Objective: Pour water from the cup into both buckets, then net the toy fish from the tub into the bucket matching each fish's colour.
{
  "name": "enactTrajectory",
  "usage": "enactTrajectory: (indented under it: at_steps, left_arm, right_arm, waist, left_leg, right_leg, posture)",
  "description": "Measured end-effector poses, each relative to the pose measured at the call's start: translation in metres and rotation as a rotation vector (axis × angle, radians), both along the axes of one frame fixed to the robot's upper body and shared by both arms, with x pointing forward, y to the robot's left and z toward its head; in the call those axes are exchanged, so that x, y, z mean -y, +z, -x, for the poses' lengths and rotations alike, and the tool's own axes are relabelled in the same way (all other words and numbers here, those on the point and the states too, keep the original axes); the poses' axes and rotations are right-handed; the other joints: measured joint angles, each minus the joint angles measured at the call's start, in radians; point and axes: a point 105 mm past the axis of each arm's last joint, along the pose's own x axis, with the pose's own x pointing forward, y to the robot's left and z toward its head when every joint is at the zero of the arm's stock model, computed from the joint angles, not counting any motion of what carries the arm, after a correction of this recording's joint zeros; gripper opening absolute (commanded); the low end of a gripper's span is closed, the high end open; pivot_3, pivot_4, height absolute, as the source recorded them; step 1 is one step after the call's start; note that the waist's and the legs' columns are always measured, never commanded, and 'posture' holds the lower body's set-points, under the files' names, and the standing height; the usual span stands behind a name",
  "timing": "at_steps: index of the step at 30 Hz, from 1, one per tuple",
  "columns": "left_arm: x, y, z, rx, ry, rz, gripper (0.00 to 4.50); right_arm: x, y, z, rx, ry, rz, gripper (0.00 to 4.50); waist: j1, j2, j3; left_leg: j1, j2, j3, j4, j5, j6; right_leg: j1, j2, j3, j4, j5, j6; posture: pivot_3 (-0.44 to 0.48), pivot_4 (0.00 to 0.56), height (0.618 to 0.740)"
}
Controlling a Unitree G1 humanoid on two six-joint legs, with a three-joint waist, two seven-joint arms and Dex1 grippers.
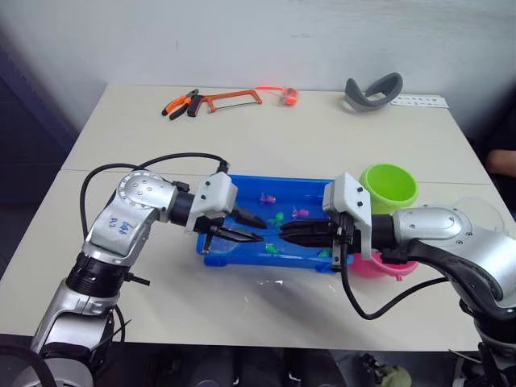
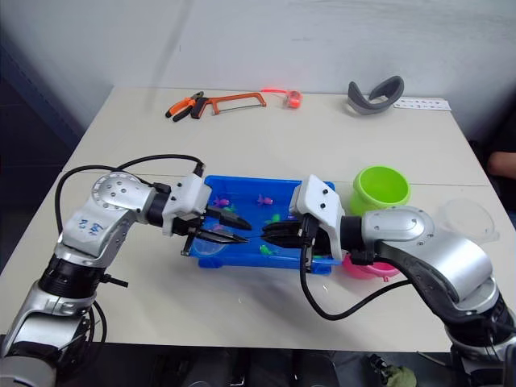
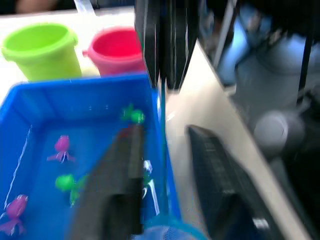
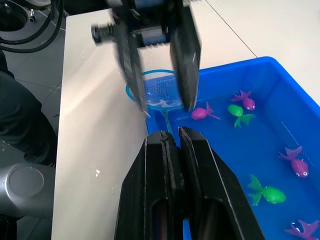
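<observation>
On the tabletop: we see the shallow rectangular bright blue plastic tub [image 1: 242, 184] near the front edge of the pale tabletop [image 1: 266, 137].
Toy fish: tiny pink and green plastic toy fish [image 4: 268, 193] lie scattered inside the tub.
Buckets: the lime green plastic bucket [image 1: 389, 187] stands just beside the tub's right end, the hot pink plastic bucket [image 3: 117, 50] next to it, nearer the front.
Net: the small round net with a light blue hoop [image 4: 157, 91] is held in the air above the tub's left end, its thin stick running toward our right end effector.
Right end effector [image 4: 171, 137]: fingers pressed together on the net's stick.
Left end effector [image 1: 251, 228]: fingers just opening around the net's stick.
Cup: the wide clear plastic cup [image 2: 466, 218] sits at far right.
Far edge: an orange hacksaw [image 1: 230, 100] and pliers [image 1: 179, 105].
</observation>
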Motion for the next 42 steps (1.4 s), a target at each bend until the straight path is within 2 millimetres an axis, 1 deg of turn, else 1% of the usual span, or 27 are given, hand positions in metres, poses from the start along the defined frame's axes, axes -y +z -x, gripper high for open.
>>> enactTrajectory:
  at_steps: [1, 3, 5, 6, 7, 8, 10, 11, 13, 14, 17, 20, 22, 25, 30, 32, 33, 35, 39, 42]
  left_arm:
    - [-0.004, 0.007, -0.001, -0.003, 0.015, 0.046, 3.18]
    - [-0.016, 0.027, -0.003, -0.018, 0.053, 0.166, 3.18]
    - [-0.037, 0.046, -0.009, -0.032, 0.120, 0.279, 3.18]
    - [-0.051, 0.053, -0.013, -0.028, 0.173, 0.317, 3.18]
    - [-0.060, 0.055, -0.016, -0.026, 0.201, 0.321, 3.18]
    - [-0.068, 0.053, -0.016, -0.023, 0.228, 0.306, 3.18]
    - [-0.079, 0.045, -0.018, -0.043, 0.263, 0.288, 3.68]
    - [-0.081, 0.043, -0.018, -0.047, 0.269, 0.286, 3.85]
    - [-0.082, 0.036, -0.017, -0.043, 0.269, 0.268, 4.45]
    - [-0.084, 0.028, -0.015, -0.035, 0.269, 0.243, 4.45]
    - [-0.088, 0.012, -0.014, -0.042, 0.282, 0.208, 4.45]
    - [-0.091, 0.000, -0.015, -0.066, 0.298, 0.197, 4.45]
    - [-0.091, -0.008, -0.014, -0.069, 0.303, 0.191, 4.45]
    - [-0.094, -0.017, -0.011, -0.074, 0.311, 0.183, 4.45]
    - [-0.096, -0.023, -0.009, -0.081, 0.332, 0.176, 4.45]
    - [-0.095, -0.027, -0.004, -0.106, 0.335, 0.180, 4.45]
    - [-0.095, -0.025, -0.004, -0.102, 0.343, 0.188, 4.45]
    - [-0.095, -0.023, -0.003, -0.094, 0.350, 0.194, 4.45]
    - [-0.094, -0.022, -0.002, -0.088, 0.352, 0.196, 4.45]
    - [-0.091, -0.022, -0.003, -0.085, 0.365, 0.208, 4.45]
  right_arm:
    - [0.001, 0.000, 0.000, 0.000, -0.002, -0.004, 0.00]
    - [0.013, 0.002, 0.001, -0.005, -0.043, -0.025, 0.00]
    - [0.033, 0.000, 0.000, -0.012, -0.117, -0.012, 0.00]
    - [0.044, -0.002, 0.000, -0.019, -0.159, 0.012, 0.00]
    - [0.052, -0.003, 0.002, -0.023, -0.192, 0.029, 0.00]
    - [0.060, -0.006, 0.004, -0.035, -0.229, 0.054, 0.00]
    - [0.070, -0.009, 0.004, -0.053, -0.279, 0.083, 0.00]
    - [0.072, -0.009, 0.004, -0.054, -0.289, 0.086, 0.00]
    - [0.077, -0.010, 0.006, -0.065, -0.317, 0.096, 0.00]
    - [0.082, -0.012, 0.008, -0.081, -0.343, 0.119, 0.00]
    - [0.091, -0.014, 0.009, -0.099, -0.389, 0.149, 0.00]
    - [0.096, -0.013, 0.008, -0.096, -0.417, 0.165, 0.00]
    - [0.102, -0.012, 0.008, -0.093, -0.440, 0.218, 0.00]
    - [0.104, -0.014, 0.000, -0.114, -0.469, 0.240, 0.00]
    - [0.112, -0.028, -0.005, -0.171, -0.517, 0.305, 0.00]
    - [0.110, -0.032, -0.012, -0.174, -0.529, 0.337, 0.00]
    - [0.109, -0.032, -0.020, -0.162, -0.551, 0.327, 0.00]
    - [0.109, -0.034, -0.028, -0.159, -0.583, 0.310, 0.00]
    - [0.108, -0.035, -0.032, -0.154, -0.598, 0.310, 0.00]
    - [0.106, -0.036, -0.047, -0.117, -0.660, 0.244, 0.00]
  waist:
    - [0.000, 0.000, 0.000]
    - [0.001, 0.000, 0.000]
    - [0.003, 0.000, 0.000]
    - [0.002, 0.000, 0.000]
    - [0.003, 0.000, 0.000]
    - [0.002, 0.000, 0.000]
    - [0.002, 0.000, 0.000]
    - [0.002, 0.000, 0.000]
    - [0.002, 0.000, 0.000]
    - [0.002, 0.000, 0.000]
    - [0.002, 0.000, 0.000]
    - [0.002, 0.000, 0.000]
    - [0.002, 0.000, 0.000]
    - [0.001, 0.000, 0.000]
    - [0.002, 0.001, 0.000]
    - [0.000, 0.001, 0.000]
    - [0.000, 0.001, 0.000]
    - [0.001, 0.001, 0.000]
    - [0.003, 0.001, 0.001]
    - [0.000, 0.000, 0.000]
  left_leg:
    - [0.000, 0.000, 0.000, 0.000, 0.000, 0.000]
    - [0.000, 0.000, -0.001, 0.000, 0.000, 0.000]
    - [0.000, -0.001, -0.002, 0.000, 0.000, 0.000]
    - [0.000, -0.001, -0.002, 0.000, 0.000, 0.000]
    - [0.000, -0.001, -0.002, 0.000, 0.000, 0.000]
    - [0.000, -0.001, -0.002, 0.000, 0.000, 0.000]
    - [0.001, -0.001, -0.001, 0.000, 0.000, 0.000]
    - [0.001, -0.001, -0.001, 0.000, 0.000, 0.000]
    - [0.001, -0.001, -0.001, 0.000, 0.000, 0.000]
    - [0.001, -0.001, -0.001, 0.000, 0.000, 0.000]
    - [0.001, -0.001, -0.001, 0.000, 0.000, 0.000]
    - [0.001, 0.000, -0.001, 0.000, 0.000, 0.000]
    - [0.001, 0.000, -0.001, 0.000, 0.000, 0.000]
    - [0.001, 0.000, -0.001, 0.000, 0.000, 0.000]
    - [0.001, -0.001, -0.001, 0.000, 0.000, 0.000]
    - [0.001, 0.000, -0.002, 0.000, 0.000, -0.001]
    - [0.001, 0.000, -0.002, 0.000, 0.000, -0.001]
    - [0.001, 0.000, -0.001, 0.000, 0.000, -0.001]
    - [0.000, -0.001, -0.002, 0.000, 0.000, -0.001]
    - [0.001, -0.001, -0.001, 0.000, 0.000, -0.001]
  right_leg:
    - [0.000, 0.000, 0.000, 0.000, 0.000, 0.000]
    - [0.001, 0.000, -0.001, 0.000, 0.000, 0.000]
    - [0.001, -0.001, -0.002, -0.001, 0.000, 0.000]
    - [0.002, -0.001, -0.002, -0.001, 0.000, 0.000]
    - [0.002, 0.000, -0.003, -0.001, 0.000, 0.000]
    - [0.002, 0.000, -0.003, -0.001, 0.000, 0.000]
    - [0.002, 0.001, -0.003, -0.001, 0.000, 0.000]
    - [0.002, 0.001, -0.003, -0.001, 0.000, 0.000]
    - [0.002, 0.001, -0.002, 0.000, 0.000, 0.000]
    - [0.002, 0.000, -0.002, 0.000, 0.000, 0.000]
    - [0.002, 0.000, -0.001, -0.001, 0.000, 0.000]
    - [0.002, 0.000, -0.001, 0.000, 0.000, 0.000]
    - [0.002, -0.001, -0.001, -0.001, 0.000, 0.000]
    - [0.002, -0.001, -0.001, -0.001, 0.000, 0.000]
    - [0.002, -0.002, -0.002, -0.001, 0.000, 0.000]
    - [0.002, -0.002, -0.001, -0.001, 0.000, 0.000]
    - [0.002, -0.002, -0.001, -0.001, 0.000, 0.000]
    - [0.002, -0.002, -0.001, -0.001, 0.000, 0.000]
    - [0.002, -0.002, -0.002, -0.002, 0.000, 0.000]
    - [0.002, -0.001, -0.001, -0.001, 0.000, 0.000]
  posture:
    - [0.000, 0.150, 0.740]
    - [0.000, 0.150, 0.740]
    - [0.000, 0.150, 0.740]
    - [0.000, 0.150, 0.740]
    - [0.000, 0.150, 0.740]
    - [0.000, 0.150, 0.740]
    - [0.000, 0.150, 0.740]
    - [0.000, 0.150, 0.740]
    - [0.000, 0.150, 0.740]
    - [0.000, 0.150, 0.740]
    - [0.000, 0.150, 0.740]
    - [0.000, 0.150, 0.740]
    - [0.000, 0.150, 0.740]
    - [0.000, 0.150, 0.740]
    - [0.000, 0.150, 0.740]
    - [0.000, 0.150, 0.740]
    - [0.000, 0.150, 0.740]
    - [0.000, 0.150, 0.740]
    - [0.000, 0.150, 0.740]
    - [0.000, 0.150, 0.740]
